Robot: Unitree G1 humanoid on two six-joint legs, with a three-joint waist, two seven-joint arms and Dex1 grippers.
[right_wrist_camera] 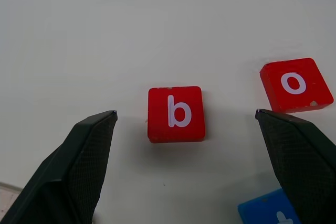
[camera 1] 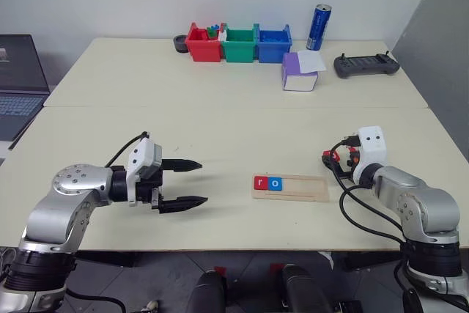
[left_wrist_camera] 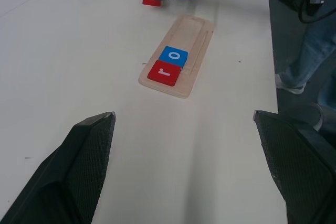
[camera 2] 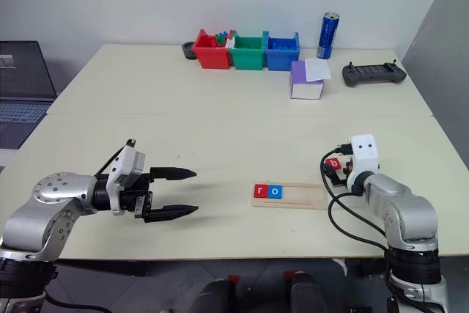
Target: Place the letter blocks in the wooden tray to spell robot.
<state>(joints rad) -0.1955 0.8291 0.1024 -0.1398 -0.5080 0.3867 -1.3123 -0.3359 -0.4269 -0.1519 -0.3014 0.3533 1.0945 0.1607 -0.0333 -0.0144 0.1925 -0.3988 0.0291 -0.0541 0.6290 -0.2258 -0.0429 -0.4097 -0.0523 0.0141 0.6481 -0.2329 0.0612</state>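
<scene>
The wooden tray [camera 1: 289, 186] lies near the table's front edge. A red "r" block [camera 1: 260, 182] and a blue "o" block [camera 1: 275, 183] sit side by side at its left end. To the right of the tray, a red "b" block [right_wrist_camera: 176, 114], a red "o" block [right_wrist_camera: 295, 84] and a blue block [right_wrist_camera: 270, 208] lie loose on the table. My right gripper [right_wrist_camera: 185, 113] hovers open over the "b" block, one finger on each side, apart from it. My left gripper [camera 1: 203, 182] is open and empty, left of the tray and pointing toward it.
Red [camera 1: 203, 43], green [camera 1: 239, 43] and blue [camera 1: 273, 43] bins stand in a row at the back. A blue can [camera 1: 319, 27], a white-and-purple box [camera 1: 299, 72] and a dark controller [camera 1: 366, 65] stand to their right. A laptop [camera 1: 18, 86] sits at the far left.
</scene>
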